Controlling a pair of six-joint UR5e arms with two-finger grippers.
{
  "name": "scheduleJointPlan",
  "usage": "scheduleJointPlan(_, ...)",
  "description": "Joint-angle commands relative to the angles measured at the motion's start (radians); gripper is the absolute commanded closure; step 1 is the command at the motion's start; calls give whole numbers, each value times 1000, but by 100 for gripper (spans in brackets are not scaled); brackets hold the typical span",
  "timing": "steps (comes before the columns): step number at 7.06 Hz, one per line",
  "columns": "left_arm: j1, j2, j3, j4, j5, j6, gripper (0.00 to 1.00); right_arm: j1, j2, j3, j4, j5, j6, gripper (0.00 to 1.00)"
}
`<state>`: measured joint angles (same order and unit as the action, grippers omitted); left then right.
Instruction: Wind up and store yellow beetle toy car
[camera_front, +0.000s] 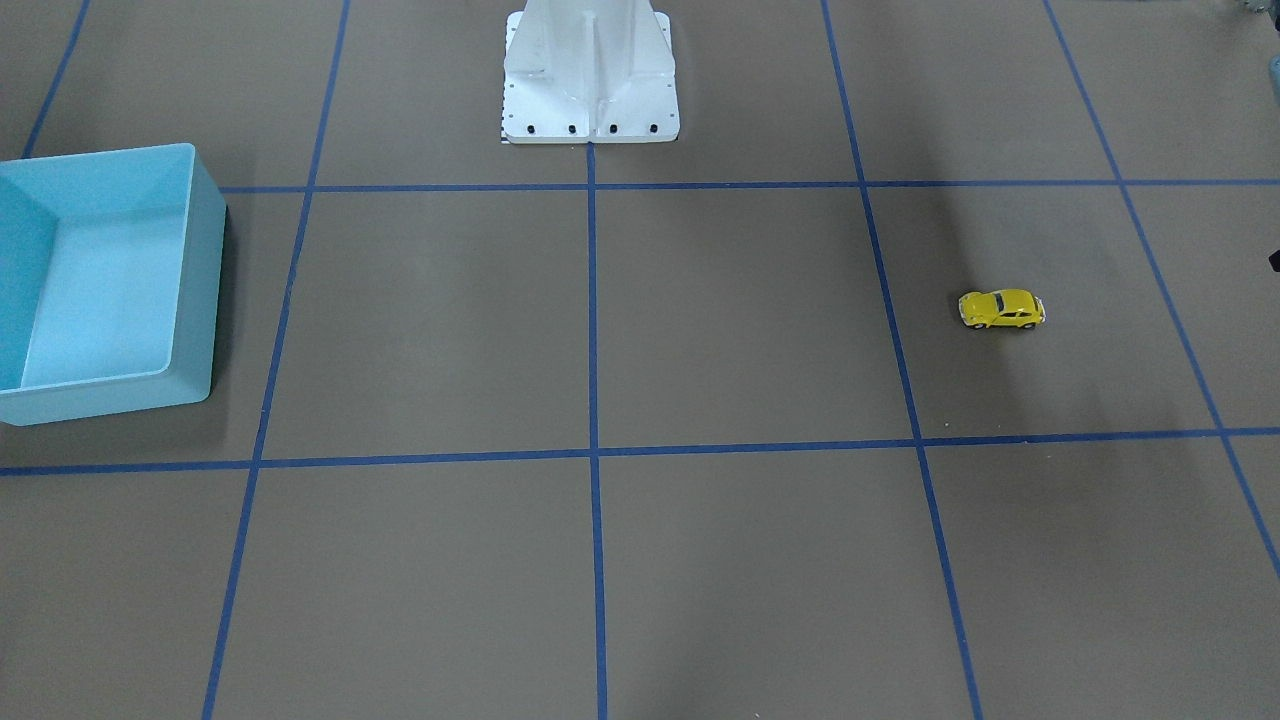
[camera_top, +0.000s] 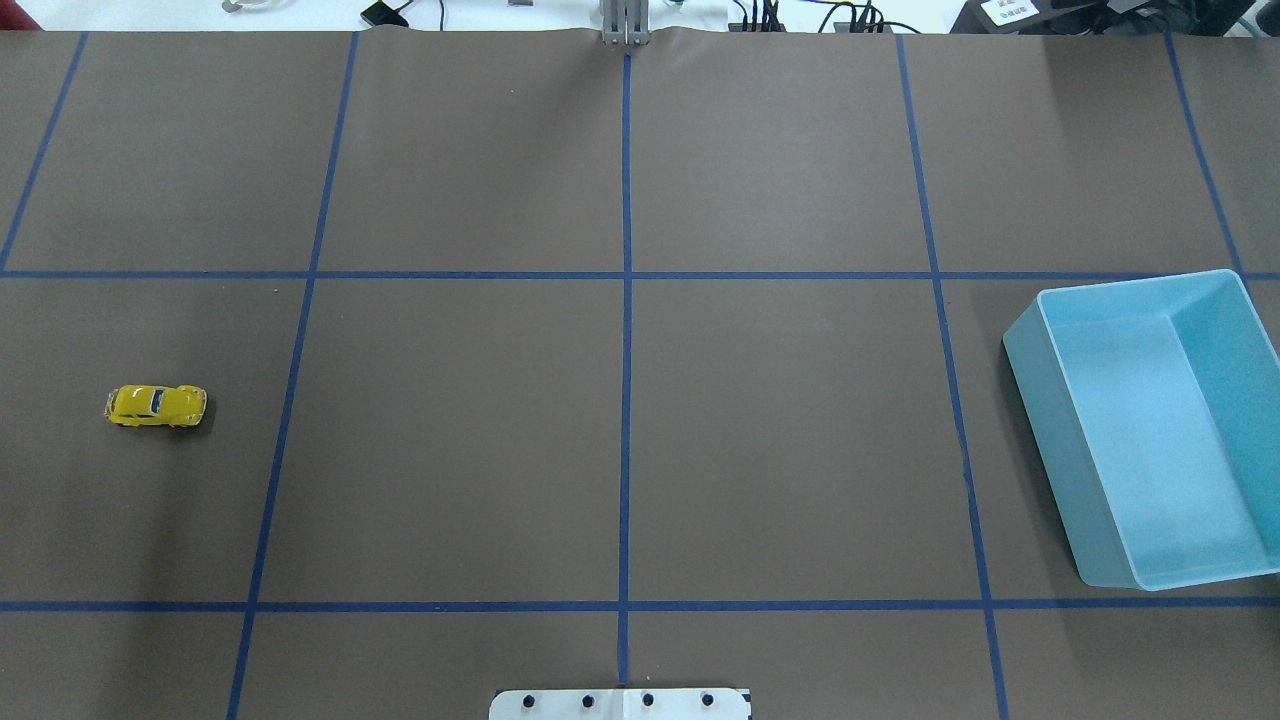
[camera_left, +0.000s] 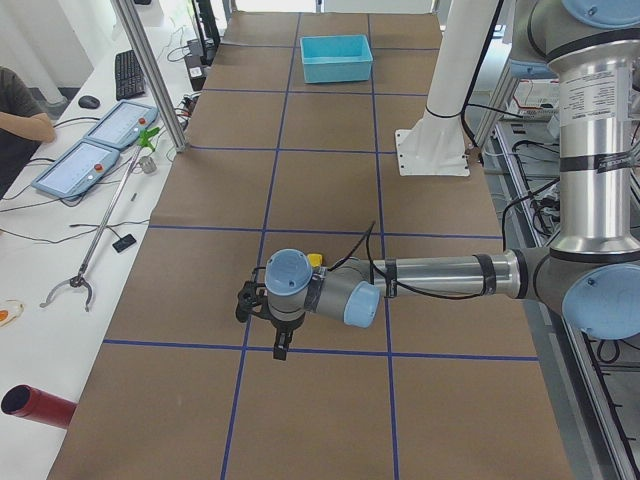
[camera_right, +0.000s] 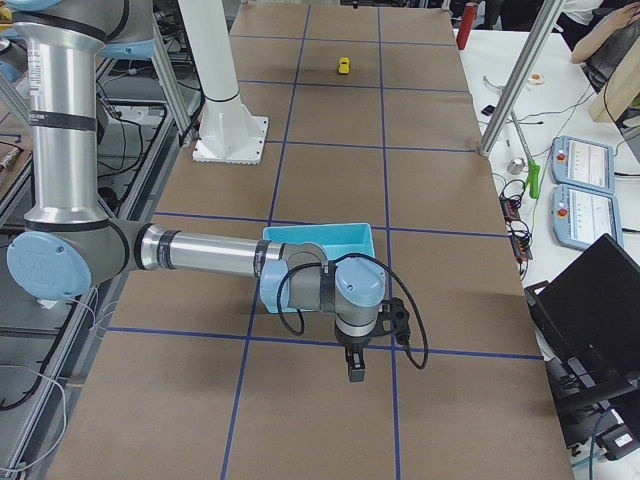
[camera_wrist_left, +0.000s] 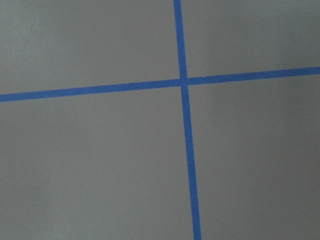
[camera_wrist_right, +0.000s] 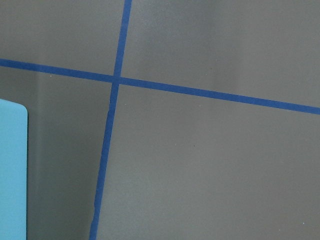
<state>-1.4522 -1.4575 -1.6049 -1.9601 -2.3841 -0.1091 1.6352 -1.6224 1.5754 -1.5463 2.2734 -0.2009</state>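
Observation:
The yellow beetle toy car (camera_top: 156, 405) stands on its wheels on the brown table mat at the robot's left; it also shows in the front-facing view (camera_front: 1001, 309) and the right side view (camera_right: 343, 66). In the left side view the car (camera_left: 315, 260) is half hidden behind the left arm's wrist. My left gripper (camera_left: 283, 346) hangs over the mat close beside the car; I cannot tell whether it is open or shut. My right gripper (camera_right: 355, 368) hangs over the mat beside the light blue bin (camera_top: 1050, 450); I cannot tell its state either. Neither wrist view shows fingers.
The light blue bin (camera_front: 210, 290) is empty and sits at the robot's right; a corner of it shows in the right wrist view (camera_wrist_right: 12, 170). The white robot base (camera_front: 590, 90) stands at the table's middle edge. Blue tape lines grid the mat. Operators' gear lies on the side bench (camera_left: 95, 150).

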Motion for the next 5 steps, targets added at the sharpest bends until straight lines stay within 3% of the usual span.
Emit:
scheduleJointPlan(1,116,5,-10,-231,-46,0,0,0,-1,0,0,0,0,0)
scheduleJointPlan(2,137,23,-33,-302,-76,0,0,-2,-1,0,0,0,0,0)
scheduleJointPlan(3,157,26,-29,-368,-190,3,0,0,-1,0,0,0,0,0)
scheduleJointPlan(5,153,28,-27,-398,-210,181,0,0,-1,0,0,0,0,0)
